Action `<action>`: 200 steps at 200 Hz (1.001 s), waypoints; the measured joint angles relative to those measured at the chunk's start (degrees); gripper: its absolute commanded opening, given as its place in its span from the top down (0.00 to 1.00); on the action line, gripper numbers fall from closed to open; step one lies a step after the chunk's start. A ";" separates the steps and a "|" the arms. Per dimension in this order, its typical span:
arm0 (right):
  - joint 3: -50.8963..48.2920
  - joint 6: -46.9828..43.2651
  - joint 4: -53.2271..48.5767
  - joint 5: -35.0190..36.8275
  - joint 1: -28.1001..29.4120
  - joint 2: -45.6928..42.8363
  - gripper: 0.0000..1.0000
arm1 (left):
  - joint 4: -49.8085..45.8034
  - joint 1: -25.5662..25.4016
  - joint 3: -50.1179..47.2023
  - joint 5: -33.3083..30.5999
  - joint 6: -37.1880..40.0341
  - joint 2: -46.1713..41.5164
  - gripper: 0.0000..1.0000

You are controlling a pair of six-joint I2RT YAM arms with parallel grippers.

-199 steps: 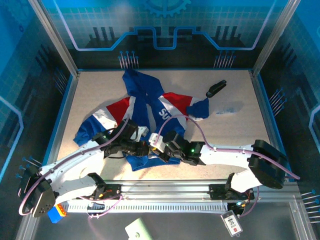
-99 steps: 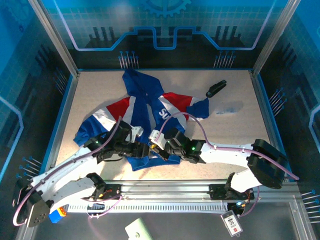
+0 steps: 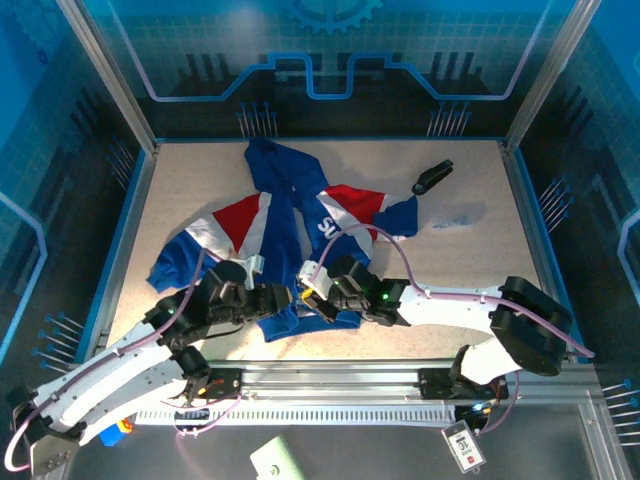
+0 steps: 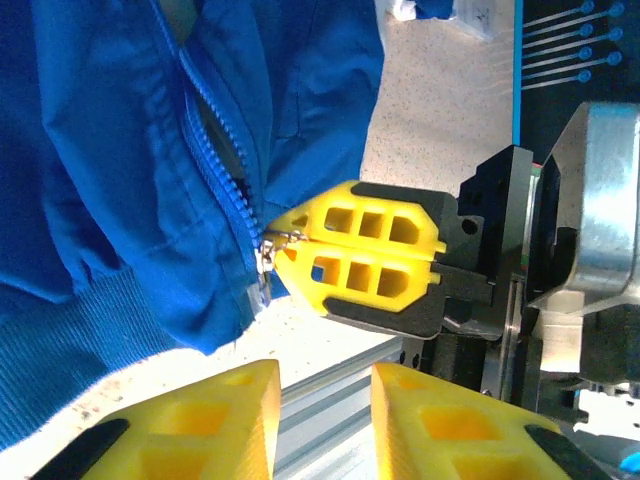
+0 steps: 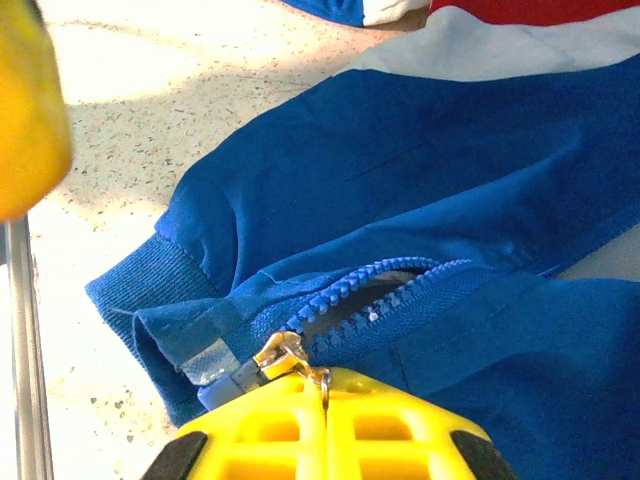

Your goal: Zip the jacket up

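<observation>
A speckled beige bench (image 3: 180, 190) is enclosed by blue walls (image 3: 330, 50) printed with circuit patterns. An aluminium rail (image 3: 330, 378) is fixed along its near edge.

Noted: jacket (image 3: 290, 215) royal blue, red shoulder panels, white diagonal stripes, white lettering; zipper teeth (image 5: 375, 290) ahead of the right jaws matching blue; zipper pull (image 5: 285, 352) between those jaws silver; right gripper (image 5: 322, 385) and left gripper (image 4: 325, 385) yellow fingers, black mounts; tabletop (image 3: 180, 190) beige, finely speckled
</observation>
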 measured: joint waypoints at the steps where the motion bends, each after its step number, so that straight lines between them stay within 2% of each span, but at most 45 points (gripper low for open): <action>1: 0.00 0.07 0.00 0.00 -0.02 0.02 1.00 | 0.09 -0.22 -0.04 -0.20 -0.22 0.04 0.67; 24: 0.00 0.66 -0.09 -0.31 -0.63 0.39 1.00 | 3.69 -5.70 -2.56 -5.40 -7.04 1.22 0.66; 49: 0.00 1.31 -0.09 -0.81 -1.09 0.57 1.00 | 8.98 -8.63 -6.49 -9.44 -12.98 2.97 0.66; 90: 0.00 2.01 -0.11 -2.05 -1.79 0.59 1.00 | 18.60 -9.86 -10.12 -12.76 -19.54 7.67 0.65; 128: 0.02 2.67 0.15 -2.54 -2.64 0.61 1.00 | 24.50 -10.01 -12.46 -15.80 -23.34 8.17 0.60; 200: 0.02 3.89 0.83 -3.56 -2.91 1.33 1.00 | 30.47 -10.01 -16.04 -18.08 -25.11 7.82 0.63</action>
